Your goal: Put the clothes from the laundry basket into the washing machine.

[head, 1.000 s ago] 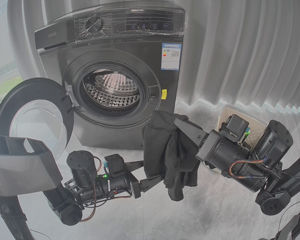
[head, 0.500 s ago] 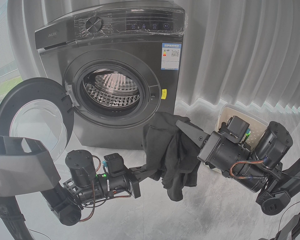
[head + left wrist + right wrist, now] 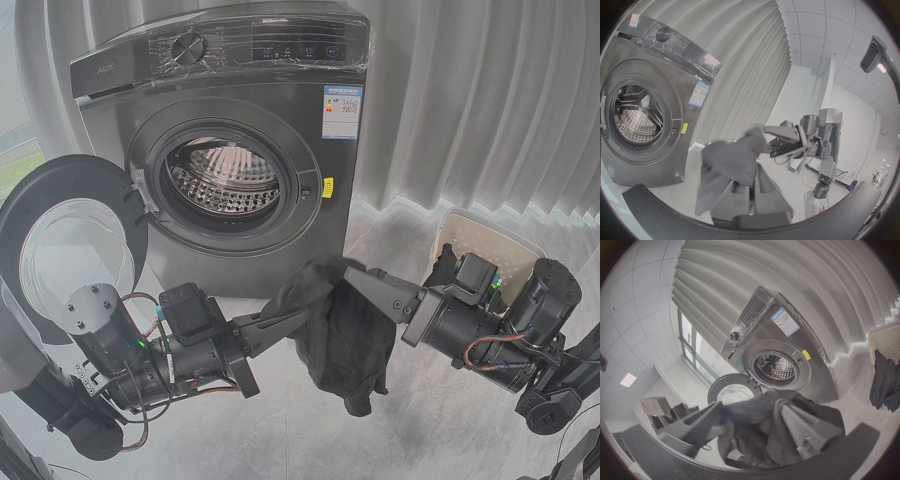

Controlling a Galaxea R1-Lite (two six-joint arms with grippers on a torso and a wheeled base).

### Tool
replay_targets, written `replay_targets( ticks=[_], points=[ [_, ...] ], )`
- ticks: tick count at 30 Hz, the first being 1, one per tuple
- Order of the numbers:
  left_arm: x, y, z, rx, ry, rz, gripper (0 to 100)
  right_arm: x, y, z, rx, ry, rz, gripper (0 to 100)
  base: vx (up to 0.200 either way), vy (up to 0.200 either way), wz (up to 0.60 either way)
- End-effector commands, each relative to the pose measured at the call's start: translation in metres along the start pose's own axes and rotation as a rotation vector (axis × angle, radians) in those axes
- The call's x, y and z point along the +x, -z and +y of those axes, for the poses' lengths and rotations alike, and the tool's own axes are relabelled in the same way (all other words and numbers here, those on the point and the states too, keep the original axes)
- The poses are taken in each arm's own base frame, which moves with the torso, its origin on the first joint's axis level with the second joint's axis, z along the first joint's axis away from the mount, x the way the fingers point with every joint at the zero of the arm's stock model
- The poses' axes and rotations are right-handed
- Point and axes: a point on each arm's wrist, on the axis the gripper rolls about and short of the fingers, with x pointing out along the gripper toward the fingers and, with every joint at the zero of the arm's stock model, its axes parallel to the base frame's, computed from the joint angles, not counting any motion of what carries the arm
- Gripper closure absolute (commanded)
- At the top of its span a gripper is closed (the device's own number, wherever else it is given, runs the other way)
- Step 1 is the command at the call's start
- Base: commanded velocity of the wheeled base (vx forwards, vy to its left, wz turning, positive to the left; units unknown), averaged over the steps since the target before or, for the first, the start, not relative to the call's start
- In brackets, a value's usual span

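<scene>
Left jaws grip the garment (image 3: 340, 337) (right jaws open).

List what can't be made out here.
- Laundry basket contents: head view, right arm covers most; right wrist view, edge cuts it off.
- Dark garment type: head view, bunched up at left gripper and right gripper.
- Washing machine drum's near floor: head view, door ring hides it.

Were matte black with light grey shells on some sections, with drum-shaped joint housings, boxy wrist cameras lit by small green lights, and looped orange-brown cables. Ended in grey wedge-fingered tools: left pincer (image 3: 299, 315), right pincer (image 3: 351, 279), round screws along one finger.
</scene>
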Motion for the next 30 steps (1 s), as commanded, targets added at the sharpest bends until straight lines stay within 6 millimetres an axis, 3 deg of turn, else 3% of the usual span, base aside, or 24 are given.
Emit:
replay_targets(
  ticks=[1,4,8,14,15,16,23,30],
  points=[
    [-0.006,-0.018,-0.009,0.020,0.023,-0.061,100,-0.007,0.008,-0.005,-0.003,0.029,0.042,0,0.000,0.000,0.00],
    [-0.004,-0.021,-0.014,0.007,0.037,-0.074,100,-0.015,0.014,-0.012,-0.054,0.062,0.074,0,0.000,0.000,0.00],
    [0.001,-0.029,-0.016,0.009,-0.002,-0.122,100,-0.019,0.007,-0.028,-0.149,0.122,0.056,0,0.000,0.000,0.00],
    [0.006,-0.034,-0.017,0.005,-0.029,-0.157,100,-0.019,0.002,-0.034,-0.159,0.144,0.040,0,0.000,0.000,0.00],
    [0.012,-0.043,-0.018,0.010,-0.064,-0.209,100,-0.026,0.002,-0.053,-0.186,0.222,0.057,0,0.000,0.000,0.00],
    [0.012,-0.045,-0.018,0.010,-0.072,-0.222,100,-0.028,0.004,-0.059,-0.193,0.244,0.064,0,0.000,0.000,0.00],
    [0.013,-0.047,-0.018,0.019,-0.091,-0.232,100,-0.038,0.031,-0.097,-0.176,0.387,0.197,0,0.000,0.000,0.00],
    [0.014,-0.050,-0.017,0.026,-0.094,-0.245,100,-0.039,0.045,-0.100,-0.187,0.361,0.201,0,0.000,0.000,0.00]
  ],
)
